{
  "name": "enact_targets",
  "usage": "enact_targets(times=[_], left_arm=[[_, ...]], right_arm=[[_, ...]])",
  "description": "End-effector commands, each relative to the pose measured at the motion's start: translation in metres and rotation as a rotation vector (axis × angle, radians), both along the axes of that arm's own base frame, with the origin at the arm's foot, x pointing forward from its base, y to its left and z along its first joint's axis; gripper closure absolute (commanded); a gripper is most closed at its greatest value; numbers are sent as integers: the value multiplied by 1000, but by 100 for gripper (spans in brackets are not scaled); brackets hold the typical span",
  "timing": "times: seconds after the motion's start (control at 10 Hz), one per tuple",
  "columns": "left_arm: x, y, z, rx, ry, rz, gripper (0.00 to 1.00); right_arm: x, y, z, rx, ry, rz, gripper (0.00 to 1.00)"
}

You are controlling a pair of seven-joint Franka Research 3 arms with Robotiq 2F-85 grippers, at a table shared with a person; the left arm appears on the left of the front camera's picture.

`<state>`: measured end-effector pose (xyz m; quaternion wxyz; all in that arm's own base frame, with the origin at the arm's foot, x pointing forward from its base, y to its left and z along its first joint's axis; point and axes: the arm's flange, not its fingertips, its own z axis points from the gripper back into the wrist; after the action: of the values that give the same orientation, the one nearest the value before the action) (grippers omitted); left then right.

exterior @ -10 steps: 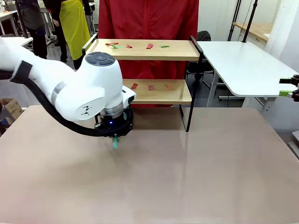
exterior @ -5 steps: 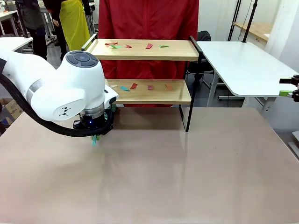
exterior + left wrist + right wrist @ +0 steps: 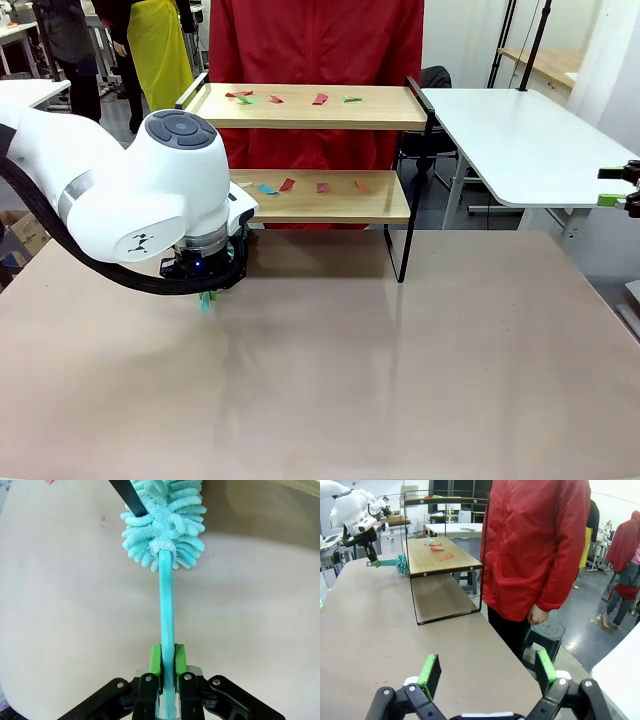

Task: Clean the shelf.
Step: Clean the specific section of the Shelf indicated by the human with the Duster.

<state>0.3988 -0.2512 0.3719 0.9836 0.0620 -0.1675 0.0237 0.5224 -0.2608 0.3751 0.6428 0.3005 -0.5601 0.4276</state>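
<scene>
The shelf (image 3: 330, 205) stands at the table's far edge, two wooden boards in a thin black frame. Small red, green and teal paper scraps (image 3: 300, 98) lie on the top board and more scraps (image 3: 320, 186) on the lower one. My left gripper (image 3: 205, 295) hangs just in front of the shelf's left end, pointing down. In the left wrist view the left gripper (image 3: 167, 660) is shut on the handle of a teal fluffy duster (image 3: 165, 522), whose head lies beside a black shelf leg (image 3: 127, 497). My right gripper (image 3: 487, 672) stands open with nothing between its fingers, off the table's right side (image 3: 612, 186).
A person in a red jacket (image 3: 320, 40) stands right behind the shelf, one hand (image 3: 536, 614) hanging down. A white side table (image 3: 520, 140) is at the right. The brown tabletop (image 3: 400, 370) stretches wide in front of the shelf.
My left arm has swung left and back toward the shelf's left end with the duster, uncovering scraps on the lower board. The right gripper has not moved.
</scene>
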Motion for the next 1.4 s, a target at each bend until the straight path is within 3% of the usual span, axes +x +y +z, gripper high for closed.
enact_targets(times=[0.0, 0.1, 0.3, 0.6, 0.9, 1.3], left_arm=[[0, 0, 1, -1, -2, 1, 87], [-8, 1, 9, -102, -78, -54, 87], [-16, 14, 21, -206, -77, -128, 87], [-25, 21, 30, -222, -66, -264, 87], [-27, 45, 44, -256, -57, -502, 87], [-14, 88, 52, -408, 101, -857, 87]], right_arm=[[0, 2, 3, -2, -3, 2, 0], [0, 2, 3, -2, -3, 2, 0], [0, 2, 3, -2, -3, 2, 0], [0, 2, 3, -2, -3, 2, 0], [0, 2, 3, -2, -3, 2, 0], [0, 2, 3, -2, -3, 2, 0]])
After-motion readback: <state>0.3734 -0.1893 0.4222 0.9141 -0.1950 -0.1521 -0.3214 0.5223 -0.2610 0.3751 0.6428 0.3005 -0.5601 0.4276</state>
